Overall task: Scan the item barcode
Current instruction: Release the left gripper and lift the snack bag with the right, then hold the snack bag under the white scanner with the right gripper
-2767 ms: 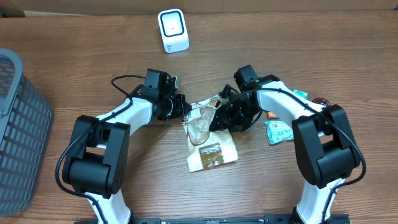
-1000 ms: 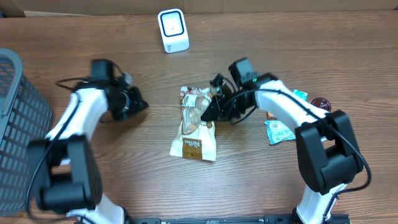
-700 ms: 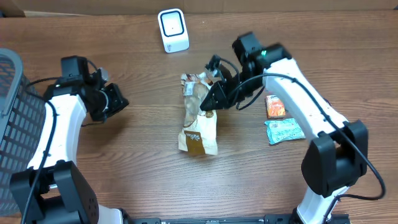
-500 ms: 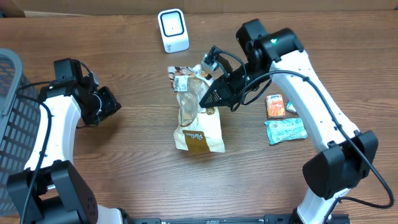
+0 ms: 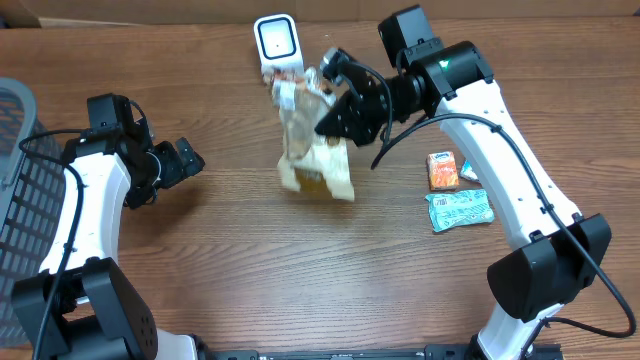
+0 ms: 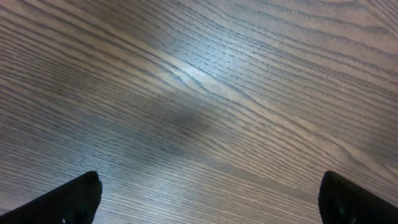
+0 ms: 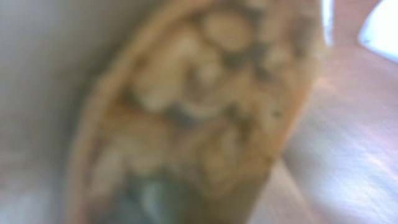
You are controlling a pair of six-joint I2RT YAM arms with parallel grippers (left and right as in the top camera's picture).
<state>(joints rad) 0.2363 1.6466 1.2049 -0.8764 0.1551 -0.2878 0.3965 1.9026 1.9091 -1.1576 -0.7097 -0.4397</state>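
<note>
**Surface.** Bench (image 5: 230, 280) of brown wood with strong grain; the left wrist view shows only this grain, with a soft glare patch. A tan strip (image 5: 480, 8) runs beyond the far edge; no more of the room shows.

**Fixed items.**
- Basket (image 5: 25, 190), grey mesh, at the left edge.
- Scanner (image 5: 277, 42), white, at the middle of the far edge.
- Orange packet (image 5: 443, 170) and teal packet (image 5: 459, 211), lying flat and close together towards the right edge.

**Task item.** Bag (image 5: 312, 150), clear and tan with snack pieces inside. It is raised off the bench just in front of the scanner, and its top overlaps the scanner's base in the overhead view. It hangs with the printed tan end lowest.

**Right end effector** (image 5: 338, 112). Clamped on the bag's upper right side. The bag extends left and towards the near edge from it. In the right wrist view the bag fills the frame, badly blurred.

**Left end effector** (image 5: 183, 160). Jaws spread wide and holding nothing, over bare bench near the left edge and well apart from the bag.
</note>
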